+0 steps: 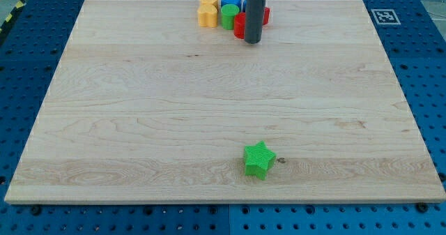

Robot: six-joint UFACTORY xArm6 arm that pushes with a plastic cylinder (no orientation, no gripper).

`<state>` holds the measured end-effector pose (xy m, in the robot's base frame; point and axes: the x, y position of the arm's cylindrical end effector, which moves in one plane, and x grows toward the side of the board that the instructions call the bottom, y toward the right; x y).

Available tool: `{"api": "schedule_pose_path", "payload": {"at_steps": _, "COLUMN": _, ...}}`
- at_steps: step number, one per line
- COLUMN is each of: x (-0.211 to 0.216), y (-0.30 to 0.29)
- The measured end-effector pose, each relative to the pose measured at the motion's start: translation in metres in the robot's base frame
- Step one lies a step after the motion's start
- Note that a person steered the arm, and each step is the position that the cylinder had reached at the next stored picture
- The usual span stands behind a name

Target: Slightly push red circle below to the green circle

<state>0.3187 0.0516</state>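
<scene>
Red circle (240, 25) partly hidden behind my tip (253, 42), perhaps touching the green circle (229, 15); no fingers visible.

Showed as a single straight rod, dark grey, almost charcoal, round in section like a length of pipe. Kept one even width from the view's top edge down to my tip (253, 42). Caught a faint paler sheen down one side, a soft highlight on a smooth, matte surface. Ended in a plain, blunt, flat-cut tip with a slightly rounded lower rim, no taper and no pad. Carried no visible cables, screws, seams, labels or markings along the stretch on show. Was cut off above by the frame, so upper arm and joints could not be made out.
</scene>
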Motion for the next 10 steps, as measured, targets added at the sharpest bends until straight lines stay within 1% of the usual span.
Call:
{"api": "schedule_pose_path", "payload": {"at_steps": 2, "x": 0.020, "y": 0.004}}
{"api": "schedule_pose_path", "payload": {"at_steps": 3, "x": 0.020, "y": 0.004}}
{"api": "schedule_pose_path", "payload": {"at_steps": 4, "x": 0.032, "y": 0.010}}
{"api": "schedule_pose_path", "payload": {"at_steps": 5, "x": 0.062, "y": 0.044}}
{"api": "schedule_pose_path", "payload": {"at_steps": 6, "x": 0.065, "y": 0.101}}
{"api": "schedule_pose_path", "payload": {"at_steps": 7, "x": 0.024, "y": 0.127}}
{"api": "schedule_pose_path", "payload": {"at_steps": 8, "x": -0.026, "y": 0.127}}
{"api": "schedule_pose_path", "payload": {"at_steps": 9, "x": -0.056, "y": 0.108}}
{"api": "schedule_pose_path", "payload": {"at_steps": 10, "x": -0.052, "y": 0.075}}
